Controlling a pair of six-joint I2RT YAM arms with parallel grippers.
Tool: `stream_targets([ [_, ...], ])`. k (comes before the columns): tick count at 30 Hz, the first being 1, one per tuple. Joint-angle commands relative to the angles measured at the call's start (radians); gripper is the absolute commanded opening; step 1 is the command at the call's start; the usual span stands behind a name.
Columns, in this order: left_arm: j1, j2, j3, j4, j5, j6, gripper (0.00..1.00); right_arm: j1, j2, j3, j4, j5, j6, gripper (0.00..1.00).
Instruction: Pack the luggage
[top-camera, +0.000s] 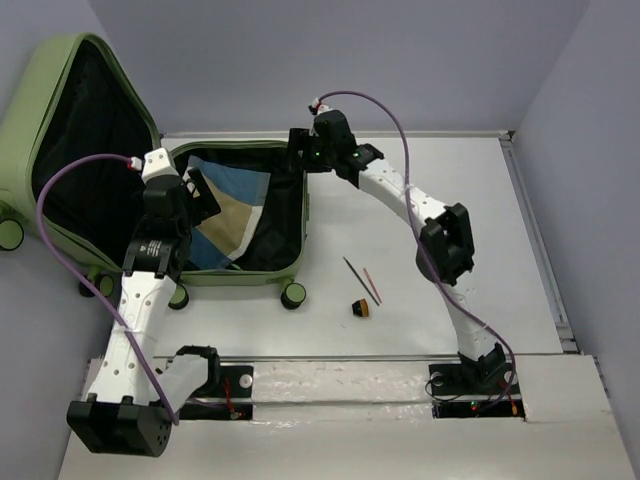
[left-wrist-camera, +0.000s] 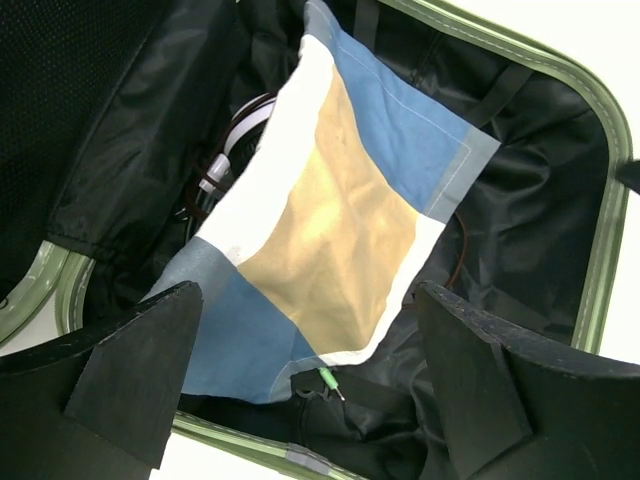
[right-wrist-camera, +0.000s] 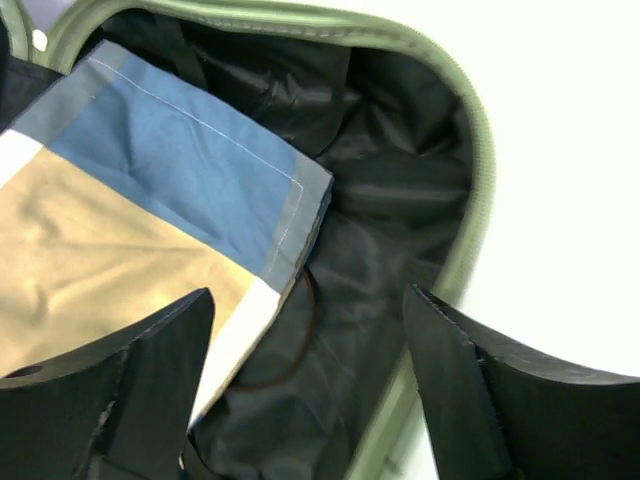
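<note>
Where the left pincer (left-wrist-camera: 308, 300) hangs: over the left side of the luggage (top-camera: 250, 272) base, jaws spread wide, gripping nothing
Right pincer (right-wrist-camera: 308, 295): jaws apart, empty, over the base's far right corner
Cloth (left-wrist-camera: 330, 230): blue, tan and white patchwork, lying in the black-lined base below both pincers
Luggage: open on the left of the tabletop (top-camera: 520, 250), lid raised at the left, wheels toward the arms
Right of the case: thin sticks (top-camera: 362, 280), small black-and-orange object (top-camera: 360, 308)

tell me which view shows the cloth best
Left wrist: the cloth fills the frame, with nearly all of it visible. Top external shows it small and partly behind the left arm. Right wrist shows only one blue corner and some tan.
</note>
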Motion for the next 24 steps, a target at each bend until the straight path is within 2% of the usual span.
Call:
stream_targets([
  [1,0.005,-0.047,0.027,0.042,0.047,-0.009,0.99,-0.016,-0.252,-0.127,0.004,0.065,-0.125,0.7],
  [4,0.002,-0.063,0.033,0.043,0.096,-0.013,0.99,-0.016,-0.425,-0.367,0.007,0.109,-0.159,0.57],
  [5,0.001,-0.07,0.033,0.043,0.096,-0.012,0.99,-0.016,-0.47,-0.441,0.015,0.114,-0.159,0.48],
  [8,-0.004,-0.127,0.033,0.045,0.023,0.008,0.99,-0.016,-0.636,-0.752,0.051,0.181,-0.141,0.38],
  [10,-0.016,-0.188,0.03,0.051,-0.046,0.002,0.99,-0.016,-0.704,-0.948,0.064,0.197,-0.115,0.38],
  [14,-0.019,-0.27,-0.011,0.108,-0.108,-0.004,0.99,-0.016,-0.831,-1.144,0.087,0.181,-0.077,0.38],
  [18,-0.019,-0.23,-0.043,0.083,0.004,-0.004,0.99,0.004,-0.937,-1.32,0.104,0.151,-0.069,0.4],
  [21,-0.019,-0.231,-0.1,0.103,0.096,-0.001,0.99,0.044,-1.018,-1.383,0.101,0.131,-0.046,0.39],
  [24,-0.019,-0.213,-0.151,0.115,0.106,-0.001,0.99,0.11,-1.057,-1.414,0.084,0.152,-0.029,0.39],
])
